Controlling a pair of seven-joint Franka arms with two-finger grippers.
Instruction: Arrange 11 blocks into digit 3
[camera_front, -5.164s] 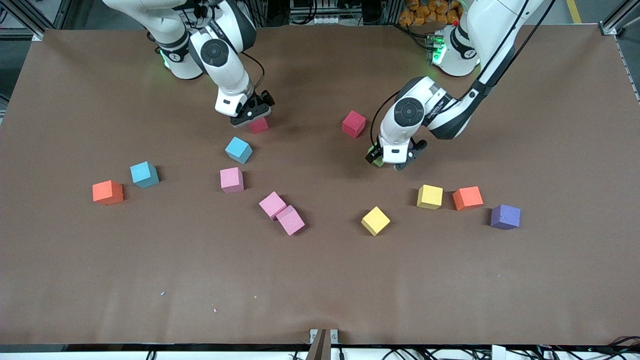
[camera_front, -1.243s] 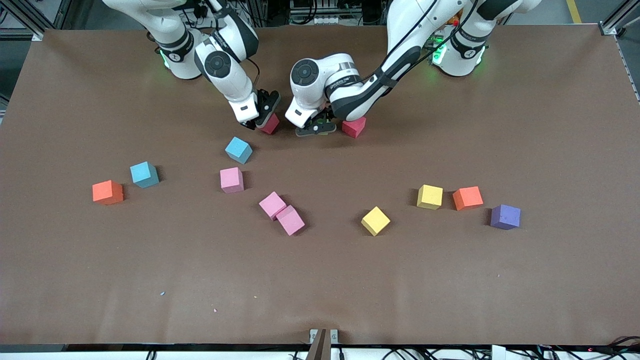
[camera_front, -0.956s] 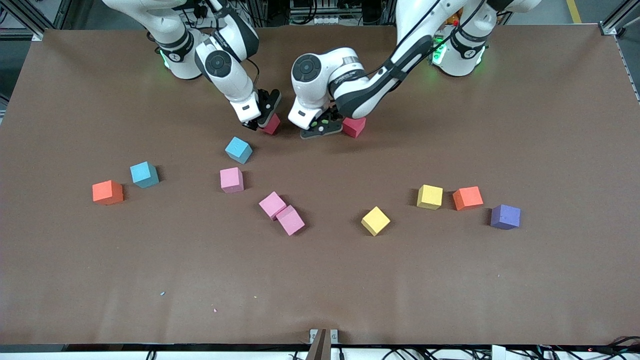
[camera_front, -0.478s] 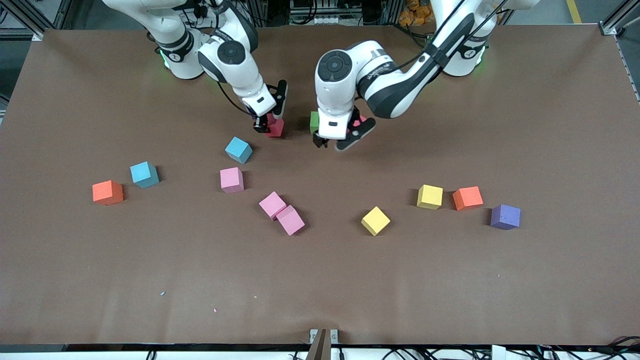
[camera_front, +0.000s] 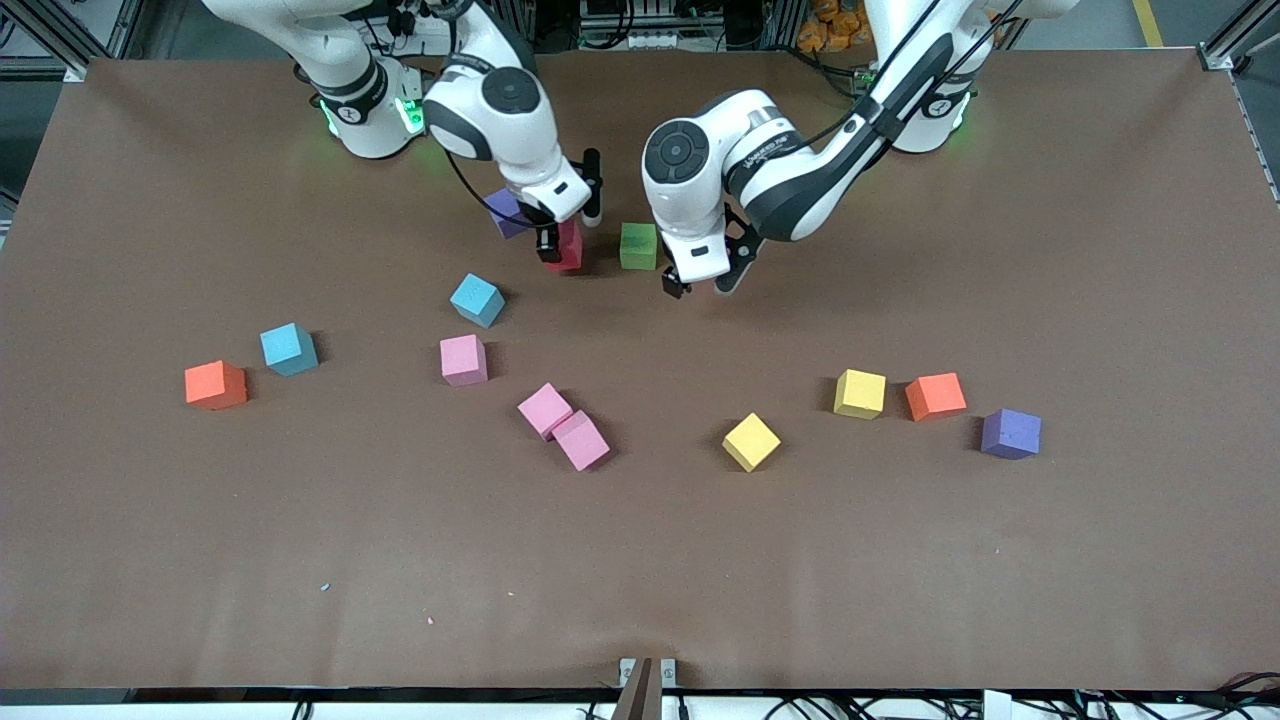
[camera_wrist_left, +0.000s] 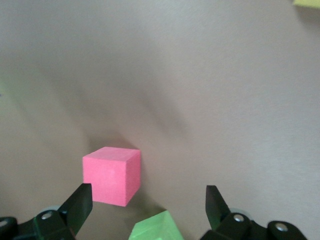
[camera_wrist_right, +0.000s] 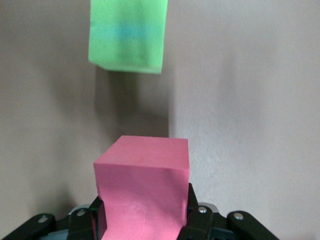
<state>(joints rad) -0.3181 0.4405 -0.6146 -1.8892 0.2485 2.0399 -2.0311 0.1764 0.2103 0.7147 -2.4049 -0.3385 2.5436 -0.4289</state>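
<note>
My right gripper (camera_front: 568, 236) is shut on a red block (camera_front: 567, 249), held low beside a green block (camera_front: 638, 246) on its right-arm side. In the right wrist view the red block (camera_wrist_right: 142, 185) fills the jaws of the right gripper (camera_wrist_right: 142, 212), with the green block (camera_wrist_right: 127, 35) just ahead. My left gripper (camera_front: 700, 283) stands open and empty, just off the green block on its left-arm side. The left wrist view shows the left gripper (camera_wrist_left: 147, 200) above the green block's corner (camera_wrist_left: 155, 229), next to a second red block (camera_wrist_left: 111, 175).
A purple block (camera_front: 508, 212) peeks out by the right arm. Nearer the front camera lie light blue (camera_front: 477, 300), pink (camera_front: 463, 359), pink pair (camera_front: 563, 425), yellow (camera_front: 751, 441), yellow (camera_front: 860, 393), orange (camera_front: 935, 396), purple (camera_front: 1010, 433), light blue (camera_front: 288, 348) and orange (camera_front: 215, 385).
My left gripper has drawn away from the green block, which now stands free on the table. My right gripper has carried its red block closer to the green one, uncovering a purple block.
</note>
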